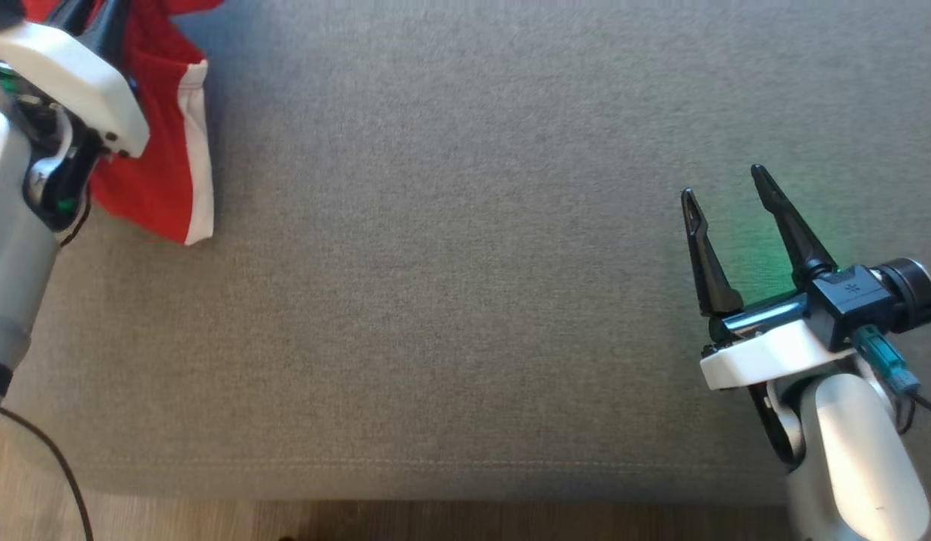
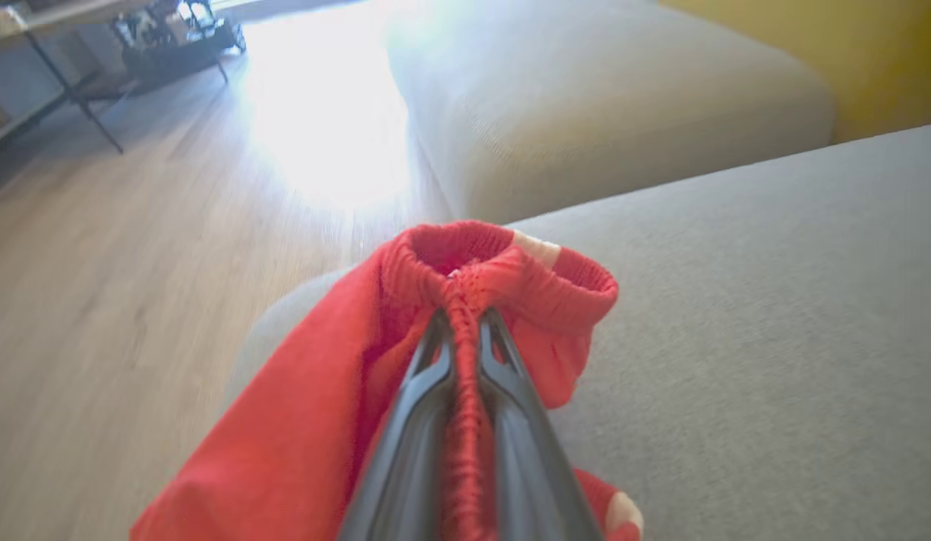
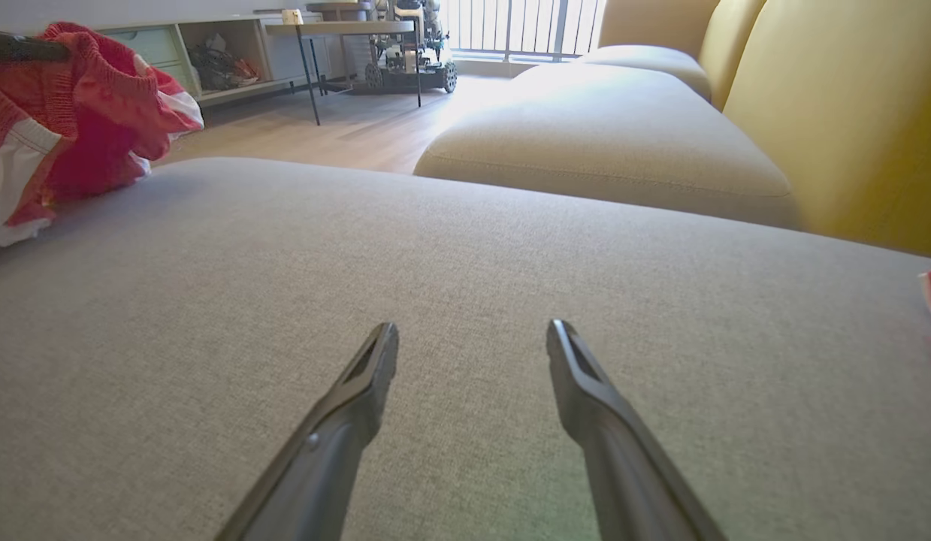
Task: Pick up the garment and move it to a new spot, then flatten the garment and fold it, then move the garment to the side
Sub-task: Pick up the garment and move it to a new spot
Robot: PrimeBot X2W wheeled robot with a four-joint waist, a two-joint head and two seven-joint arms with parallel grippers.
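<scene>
grey cushion (image 1: 435, 263) | left fingers (image 2: 409, 443) pinching red garment (image 2: 300, 421) | right fingers (image 3: 352, 406) spread apart

Shorts (image 1: 161, 165): lay at the far-left corner of the seat cushion (image 1: 450, 263).
Left claw (image 2: 467, 321): at the shorts, with the waistband pinched between its fingers.
Right claw (image 1: 723, 182): over the near-right part, well apart from the shorts.
Floor (image 1: 172, 522): ran along the near edge.
</scene>
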